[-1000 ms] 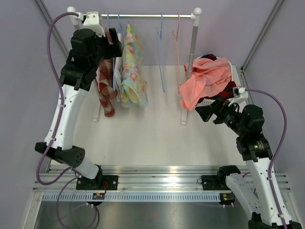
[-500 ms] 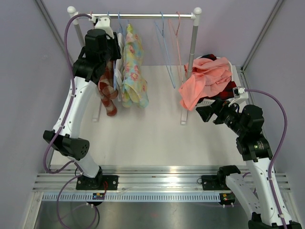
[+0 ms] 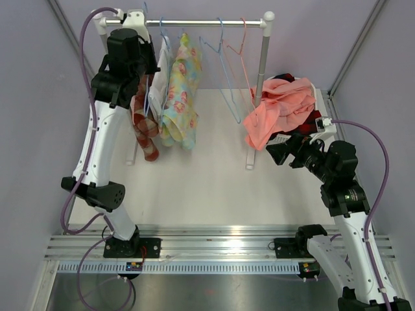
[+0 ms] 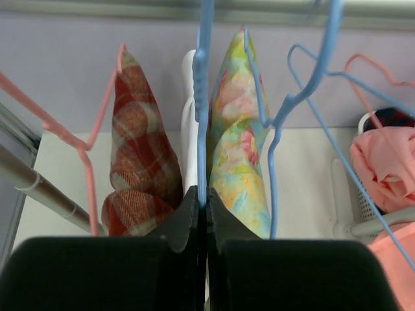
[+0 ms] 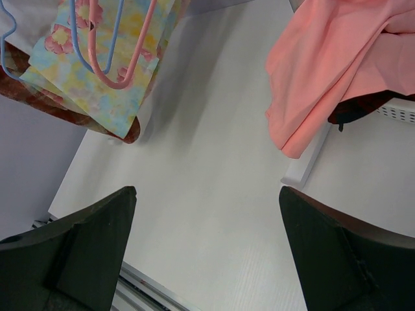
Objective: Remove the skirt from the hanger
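Blue is the colour of the wire the left gripper has pinched: its two fingers are pressed together on the blue hanger, high at the far left of the rail. The floral skirt, in yellow, pink and pale blue, hangs from the rail just right of that wire and touches it. A white garment hangs just left of it. Of the two, this hanger carries the white garment. Further left, a red plaid garment hangs on a pink hanger. Right of the skirt, bare hangers swing tilted on the rail. At the far right, pink cloth spills over a white basket. The right gripper hovers over the white table near the basket, fingers spread wide apart and holding nothing.
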